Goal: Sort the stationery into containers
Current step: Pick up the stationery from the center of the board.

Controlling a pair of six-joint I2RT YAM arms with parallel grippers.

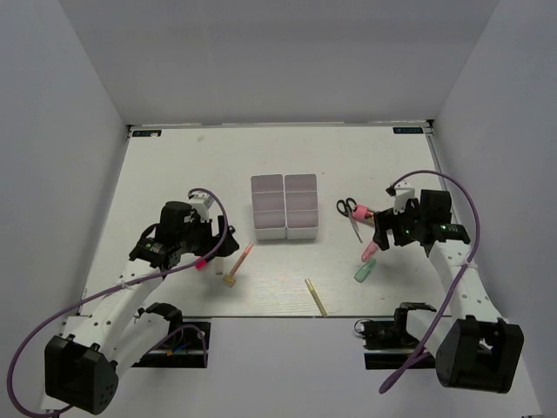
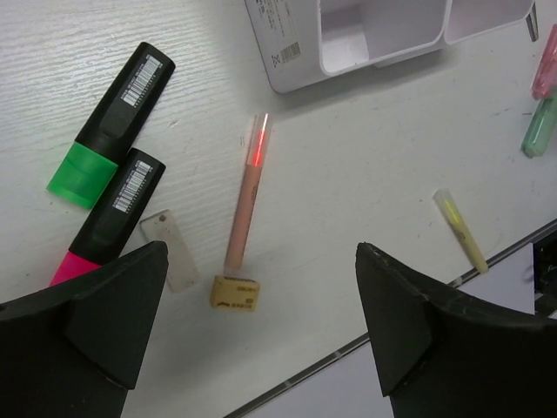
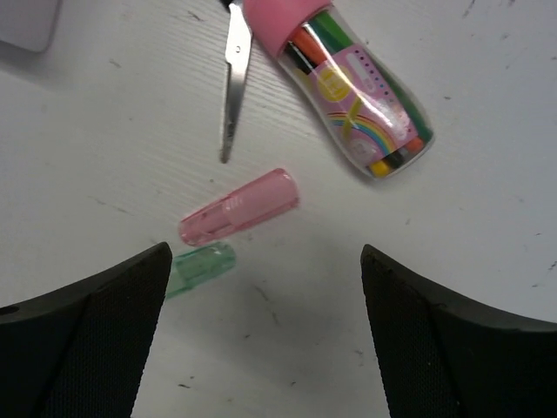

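The sorting is only beginning, I judge: the white containers (image 1: 285, 207) in the middle of the worktop (image 1: 174, 174) are looking empty, and all the stationery is lying loose around them. The left tool (image 2: 259, 252) is hovering with its fingers wide apart, gripping nothing. It is above the pink pencil (image 2: 244, 200), which is lying at about 7 o'clock from the containers, with the small tan piece (image 2: 233, 292) right at its lower end. A green-tipped highlighter (image 2: 106, 131) and a magenta-tipped highlighter (image 2: 111, 213) are lying near, at 9 o'clock from the pencil. The right tool (image 3: 265, 252) is also open and empty. It is hanging over the pink marker (image 3: 239, 207) and the mint-green marker (image 3: 200, 268), at 4 o'clock from the containers, with the scissors (image 3: 233, 83) at 12 o'clock from them.

For the next move, I think, one tool is needing to go down, put its fingers on both sides of one item and close. The pencil is thin and flat, so the fingers must nearly reach the worktop without pushing the tan piece.
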